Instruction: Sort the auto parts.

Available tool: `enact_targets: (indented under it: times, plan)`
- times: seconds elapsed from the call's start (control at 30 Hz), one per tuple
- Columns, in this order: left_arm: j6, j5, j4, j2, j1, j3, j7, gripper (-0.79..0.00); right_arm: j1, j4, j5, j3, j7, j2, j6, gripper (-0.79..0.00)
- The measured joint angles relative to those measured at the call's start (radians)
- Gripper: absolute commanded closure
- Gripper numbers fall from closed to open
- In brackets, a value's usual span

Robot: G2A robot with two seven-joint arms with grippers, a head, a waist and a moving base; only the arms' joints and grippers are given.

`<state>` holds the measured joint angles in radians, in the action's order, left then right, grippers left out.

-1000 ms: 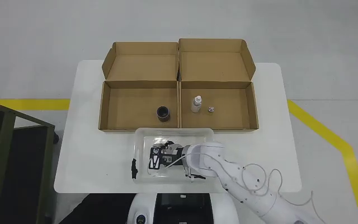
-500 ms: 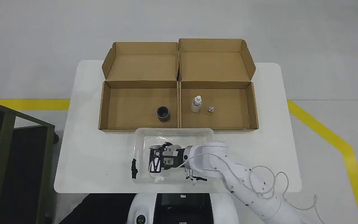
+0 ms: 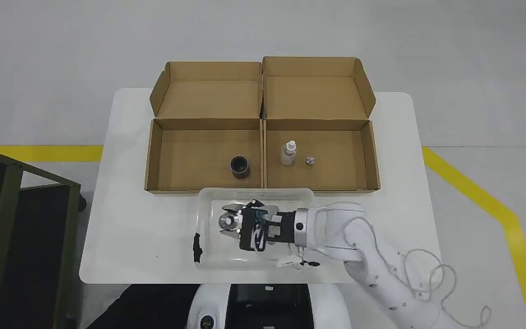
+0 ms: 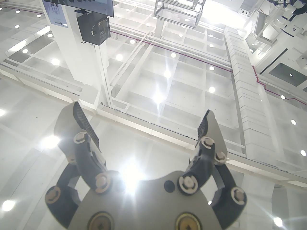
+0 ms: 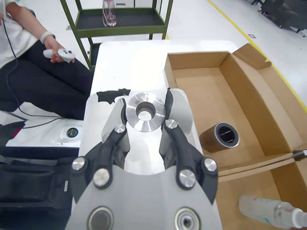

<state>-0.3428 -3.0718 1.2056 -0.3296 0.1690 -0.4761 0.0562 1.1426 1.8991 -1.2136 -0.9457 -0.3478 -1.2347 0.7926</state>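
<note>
Over the clear tray [image 3: 205, 247] at the near edge of the white table [image 3: 123, 214], a silver metal ring [image 5: 145, 113] sits pinched between the fingers of the right gripper [image 5: 145, 101]. The jaws are drawn in partway and press on opposite sides of the ring's rim, near a scrap of black tape [image 5: 112, 95]. The ring has left the tray floor. Just beyond the tray stand two open cardboard boxes. The left box [image 3: 177, 156] holds a dark cylindrical sleeve [image 3: 239, 167], and the right box [image 3: 345, 156] holds a small bottle [image 3: 288, 152] and a small metal piece [image 3: 311, 160]. The left gripper [image 4: 142, 110] points at the ceiling, spread wide and empty.

The step in hand looks like carrying the ring to a box. Smooth metal held by a thin rim may slip, so a steady carry with the ring kept level seems wise. It should clear both the tray wall and the box's near wall, then go down low onto bare cardboard, away from parts already there.
</note>
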Motion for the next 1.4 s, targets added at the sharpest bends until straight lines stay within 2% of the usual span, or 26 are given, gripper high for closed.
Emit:
enact_targets:
  times: [0.23, 0.77, 1.13, 1.4]
  plan:
    - [0.000, 0.000, 0.000, 0.000, 0.000, 0.000, 0.000, -0.785, 0.039, 0.061, 0.093, -0.103, 0.064, 0.018, 0.022, 0.000]
    - [0.000, 0.000, 0.000, 0.000, 0.000, 0.000, 0.000, -0.785, 0.124, 0.124, 0.222, -0.313, 0.320, 0.044, 0.056, 0.000]
    - [0.000, 0.000, 0.000, 0.000, 0.000, 0.000, 0.000, -0.785, 0.121, 0.105, 0.242, -0.325, 0.371, 0.047, 0.053, 0.000]
    - [0.000, 0.000, 0.000, 0.000, 0.000, 0.000, 0.000, -0.785, 0.080, 0.069, 0.201, -0.266, 0.315, 0.042, 0.003, 0.000]
